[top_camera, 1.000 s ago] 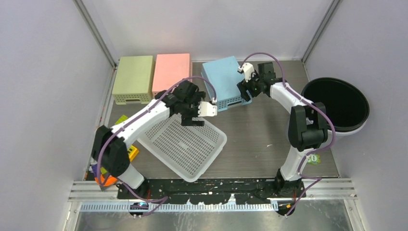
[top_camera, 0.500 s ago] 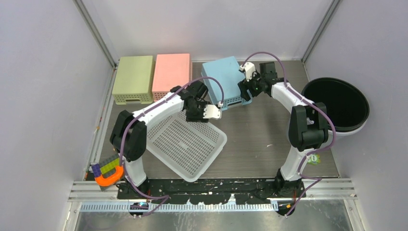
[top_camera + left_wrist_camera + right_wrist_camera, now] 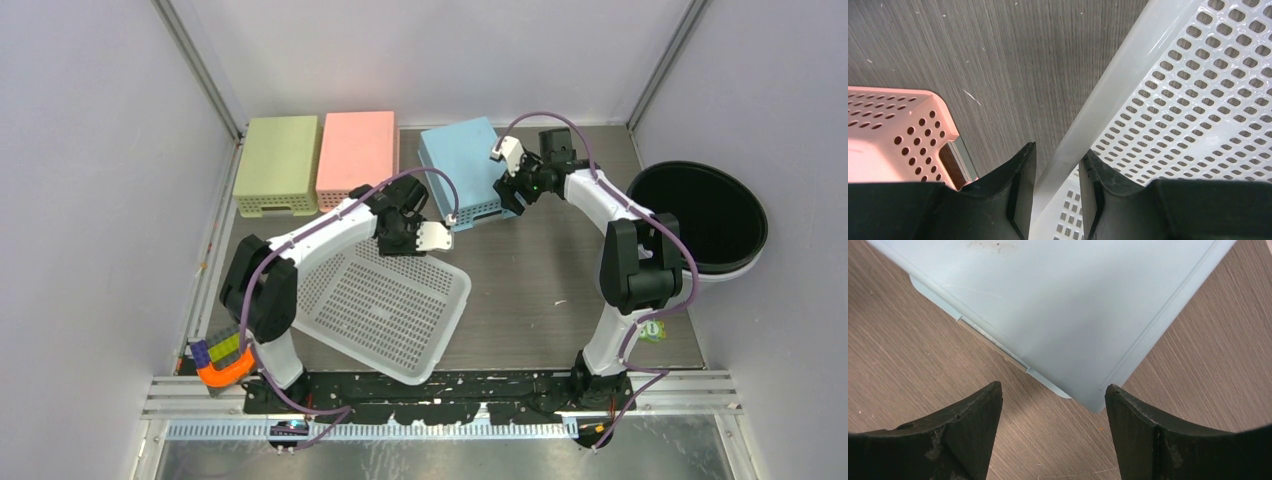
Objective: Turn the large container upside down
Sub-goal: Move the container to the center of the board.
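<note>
Both the left arm (image 3: 320, 232) and the right arm (image 3: 600, 205) are slim, with glossy white plastic shells between matte black joint housings. A thin purple cable (image 3: 546, 113) loops along each. Their blunt black fingers (image 3: 955, 440) look scuffed and dusty.

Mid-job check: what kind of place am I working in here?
Most likely a lab test cell: plain wall panels box in a wood-grain table, the left arm and right arm are bolted to a metal rail, and the props are plastic bins like the white perforated basket.

The large white perforated container (image 3: 385, 305) lies mouth-up, skewed, near-left on the table (image 3: 540, 270).
</note>
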Robot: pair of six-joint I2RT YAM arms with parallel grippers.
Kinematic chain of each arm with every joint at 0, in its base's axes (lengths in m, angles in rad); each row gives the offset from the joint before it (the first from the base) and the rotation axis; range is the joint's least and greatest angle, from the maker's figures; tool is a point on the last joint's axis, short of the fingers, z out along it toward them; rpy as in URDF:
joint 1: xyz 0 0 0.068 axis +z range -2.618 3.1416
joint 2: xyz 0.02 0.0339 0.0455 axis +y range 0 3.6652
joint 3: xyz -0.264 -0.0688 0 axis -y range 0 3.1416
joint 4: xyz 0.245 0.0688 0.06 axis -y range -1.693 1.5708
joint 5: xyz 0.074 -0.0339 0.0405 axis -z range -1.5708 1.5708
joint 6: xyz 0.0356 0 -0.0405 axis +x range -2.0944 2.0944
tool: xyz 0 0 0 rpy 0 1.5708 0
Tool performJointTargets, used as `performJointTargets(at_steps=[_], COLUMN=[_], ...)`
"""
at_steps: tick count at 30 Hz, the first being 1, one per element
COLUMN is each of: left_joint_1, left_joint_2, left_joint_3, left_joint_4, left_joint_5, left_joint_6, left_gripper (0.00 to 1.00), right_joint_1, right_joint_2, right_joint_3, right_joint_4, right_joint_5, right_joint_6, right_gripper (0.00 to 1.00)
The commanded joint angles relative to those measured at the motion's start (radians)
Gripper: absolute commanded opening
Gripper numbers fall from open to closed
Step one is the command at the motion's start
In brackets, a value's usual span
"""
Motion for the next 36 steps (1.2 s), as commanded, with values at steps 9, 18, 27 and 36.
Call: performJointTargets(at_steps=[9, 18, 27, 36], left_joint_1=[0.000, -0.001, 0.000, -0.001], left_joint_2=[-0.024, -0.146, -0.237, -0.234], left_joint_3=[-0.011, -0.032, 0.049, 0.065], left_joint_4=[0.015, 0.042, 0.048, 0.143], left_joint_5=[-0.126, -0.117, -0.121, -0.248], left_joint_6=[-0.156, -0.210, -0.246, -0.267], left_gripper=[0.36, 0.92, 1.00, 1.00], right_joint_1=[0.068, 0.141, 0.203, 0.233], right_joint_2=[0.071, 0.117, 0.198, 0.246], right_joint_3=[0.024, 0.008, 0.089, 0.183], right_joint_4=[0.044, 0.183, 0.195, 0.139], right_joint_5=[0.024, 0.087, 0.125, 0.113], right_joint_6=[-0.046, 0.102, 0.180, 0.219], right_gripper=[0.80, 0.76, 0.73, 0.73])
